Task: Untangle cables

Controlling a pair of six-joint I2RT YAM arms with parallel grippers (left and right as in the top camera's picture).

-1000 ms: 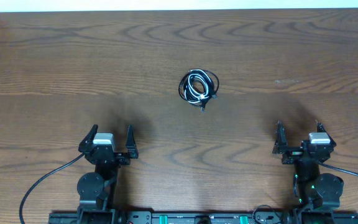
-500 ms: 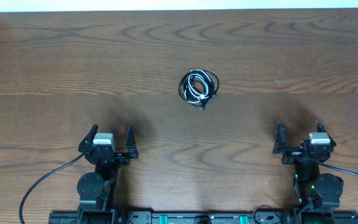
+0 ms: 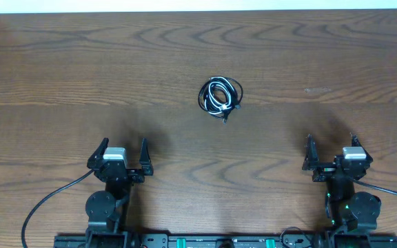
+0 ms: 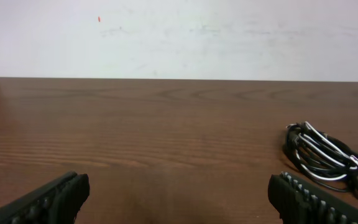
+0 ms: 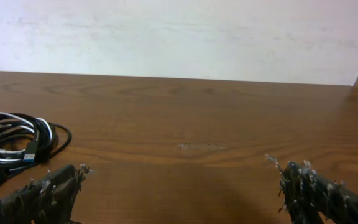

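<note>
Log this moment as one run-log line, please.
phase: pre-grasp | cables: one coiled bundle on table, untouched | left end effector: open, empty | right end effector: open, empty

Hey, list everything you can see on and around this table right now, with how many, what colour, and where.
cables: one coiled bundle, one white strand and black ones, exact number cannot be told; on the table just past the middle, ahead of and between both arms
blue plug end: one, blue, on the bundle
table: one, dark brown wood grain, fills the overhead view
wall: one, white, along the far edge of the table
arm wires: two, thick black, trailing from the grippers to the near edge
left gripper: one, black, near-left, open, holding nothing
right gripper: one, black, near-right, open, holding nothing
</note>
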